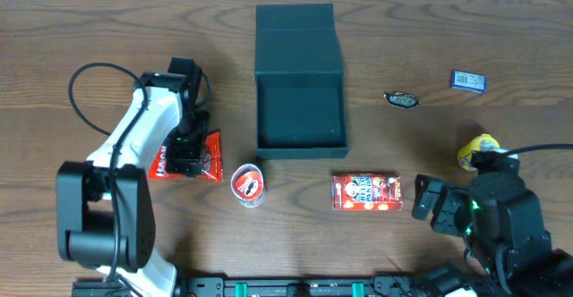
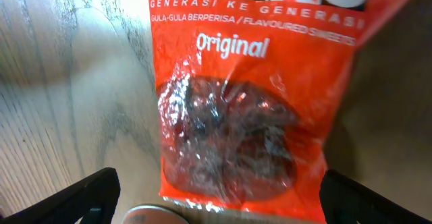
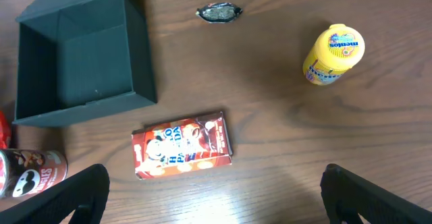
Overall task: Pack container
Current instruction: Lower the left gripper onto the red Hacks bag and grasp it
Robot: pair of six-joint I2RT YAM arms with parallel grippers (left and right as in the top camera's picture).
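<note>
Under the left pincer [image 2: 223, 207]: a red crinkled plastic bag of dark sweets [image 2: 250, 116] lay flat on the brown wooden table [image 2: 61, 102].
Left pincer's grip: the fingers stood wide apart. The bag's near end lay in the gap, and neither finger touched it or held anything.
Right pincer [image 3: 216, 207]: it was spread just as wide, with nothing in it.
Container: the dark teal-green square cardboard box [image 3: 81, 62] sat with its lid folded back. It was ahead of the right pincer and to its left, well apart from both pincers.
Before the right pincer: a red rectangular snack carton [image 3: 182, 146] lay flat, between the pincer and the box.
Far left of the right pincer: a small red crisp can [image 3: 30, 173] stood upright.
Ahead and right: a yellow plastic mint tub [image 3: 333, 54] stood on the table.
Farther ahead: a small dark foil-wrapped piece [image 3: 218, 12] lay there.
</note>
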